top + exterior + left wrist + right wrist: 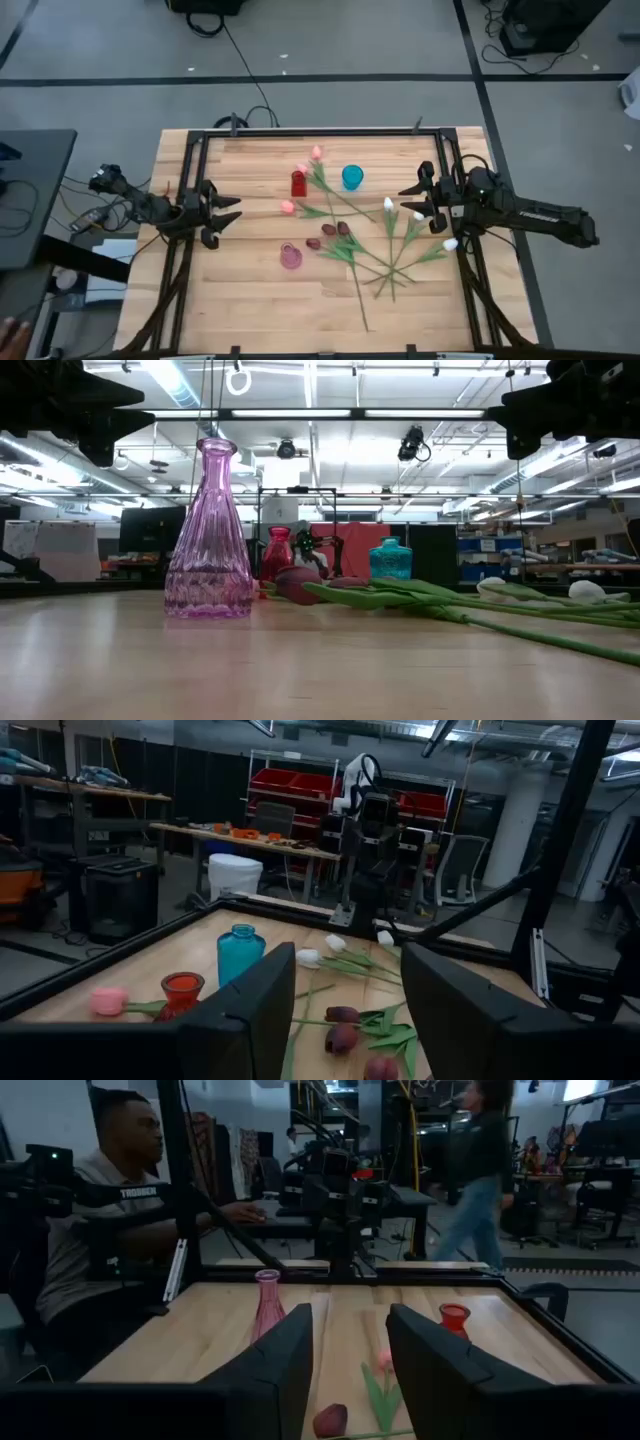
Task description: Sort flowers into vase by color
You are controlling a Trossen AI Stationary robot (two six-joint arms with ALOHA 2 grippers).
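Both claws hover empty, fingers parted, at the counter's (240, 310) side edges: left claw (228, 214), right claw (413, 203). The flowers (355, 245) lie loose mid-counter, stems fanning toward the near edge, heads pointing far. White tulips (389, 205) lie just beside your right claw; maroon tulips (330, 234) sit near the pink vase (290, 257), between the arms. Judgement: right arm is nearer; approach across a stem's long axis.
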